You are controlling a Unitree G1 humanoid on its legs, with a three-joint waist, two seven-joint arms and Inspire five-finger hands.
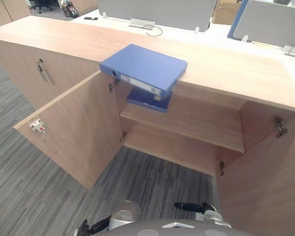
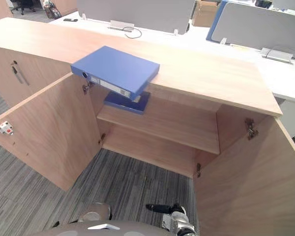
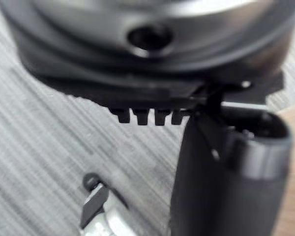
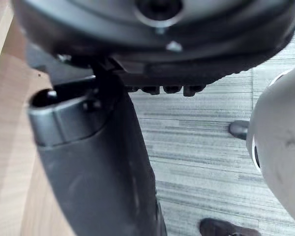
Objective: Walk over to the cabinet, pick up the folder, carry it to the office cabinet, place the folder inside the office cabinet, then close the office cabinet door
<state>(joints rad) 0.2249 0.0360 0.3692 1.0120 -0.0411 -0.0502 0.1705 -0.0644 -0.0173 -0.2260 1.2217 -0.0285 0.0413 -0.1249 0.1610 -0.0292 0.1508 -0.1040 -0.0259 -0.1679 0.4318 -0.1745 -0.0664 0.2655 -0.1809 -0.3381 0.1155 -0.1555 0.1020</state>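
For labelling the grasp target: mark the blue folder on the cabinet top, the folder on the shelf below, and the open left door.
Top folder (image 1: 145,66): left eye view, middle of its cover.
Shelf folder (image 1: 147,101): left eye view, exposed front strip.
Open left door (image 1: 69,125): left eye view, inner face.

A blue folder lies flat on the wooden cabinet's top, one corner overhanging the open compartment, where a second blue folder lies on the shelf, both doors open.
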